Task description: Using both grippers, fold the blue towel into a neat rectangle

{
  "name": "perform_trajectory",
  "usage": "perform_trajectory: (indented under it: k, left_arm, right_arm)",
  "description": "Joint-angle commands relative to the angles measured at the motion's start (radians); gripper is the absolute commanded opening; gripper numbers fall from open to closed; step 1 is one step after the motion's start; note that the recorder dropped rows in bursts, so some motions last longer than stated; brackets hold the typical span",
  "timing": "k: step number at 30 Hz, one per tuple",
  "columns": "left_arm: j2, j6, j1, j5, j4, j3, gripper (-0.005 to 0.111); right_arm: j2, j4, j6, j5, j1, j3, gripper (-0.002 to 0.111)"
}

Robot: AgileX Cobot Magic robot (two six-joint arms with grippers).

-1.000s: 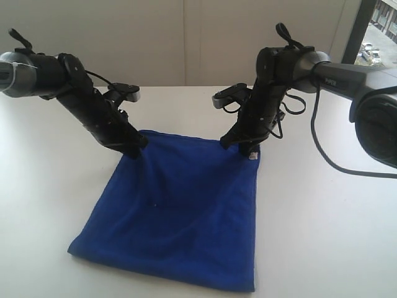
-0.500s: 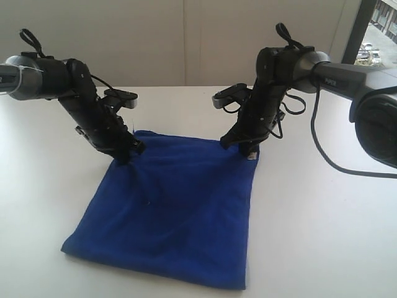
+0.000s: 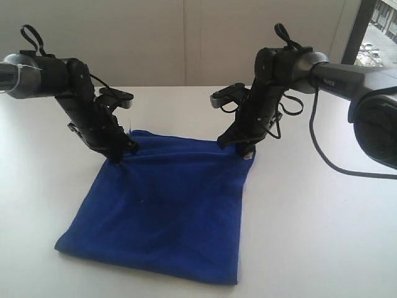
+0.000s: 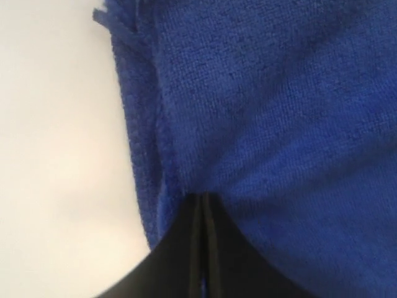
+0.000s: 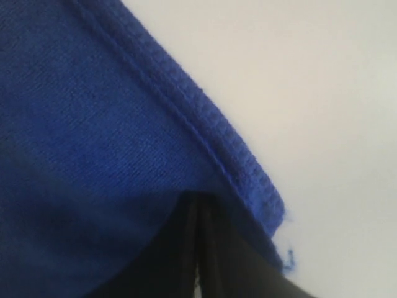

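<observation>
left corner pinched, time to carry the far edge over

right gripper is shut and only left gripper (image 3: 121, 151) is clamped tight on a far corner of the blue towel (image 3: 155, 211), which lies spread on the white table (image 3: 310, 217) with that far edge just raised off it. to do this fold well i'd lift both corners together, hold the edge between them taut but not stretched, then bring it over to the near edge and match corner to corner before letting go. the wrist views are too close to say how deep the bite is, maybe only the hem, so go slow or a corner might slip.
</observation>
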Motion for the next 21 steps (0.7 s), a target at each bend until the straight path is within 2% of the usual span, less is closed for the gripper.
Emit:
perform_trajectory:
  k: [1,12,18,21]
  left_arm:
    - [-0.044,0.038,0.010,0.016,-0.034,0.011,0.000]
    - [-0.075,0.050,0.010,0.107,-0.076,0.011,0.000]
    - [-0.075,0.077,0.010,0.184,-0.094,0.011,0.000]
    - [-0.079,0.081,0.010,0.225,-0.094,0.011,0.000]
  right_arm:
    - [0.029,-0.006,-0.039,-0.049,-0.008,0.009,0.000]
    - [-0.090,0.037,-0.100,-0.129,-0.004,0.009,0.000]
    - [-0.173,0.042,-0.111,-0.021,0.012,0.011,0.000]
    - [-0.234,0.149,-0.173,0.099,0.072,0.093,0.000]
